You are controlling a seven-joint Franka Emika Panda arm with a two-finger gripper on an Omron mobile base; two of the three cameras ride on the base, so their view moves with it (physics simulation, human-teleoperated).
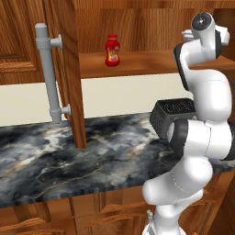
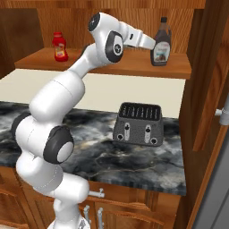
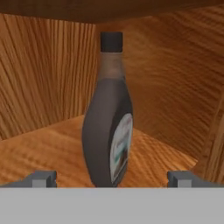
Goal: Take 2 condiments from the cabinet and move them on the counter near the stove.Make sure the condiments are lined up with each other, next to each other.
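Jaws spread wide, the gripper (image 3: 109, 178) faced the dark bottle (image 3: 107, 118) at twelve o'clock on the cabinet shelf (image 3: 39, 153), poised for a grasp

Kitchen — marble counter (image 1: 69, 156), toaster (image 2: 137, 123), wood cabinet (image 1: 137, 64) with ketchup bottle (image 1: 112, 50) on shelf.

So there's a dark toaster (image 2: 137, 123) sitting upright toward the back, slots on top and two levers plus knobs on its front face. Behind it runs a plain cream wall panel (image 2: 134, 94). Same toaster peeks out from the other side too (image 1: 172, 114).
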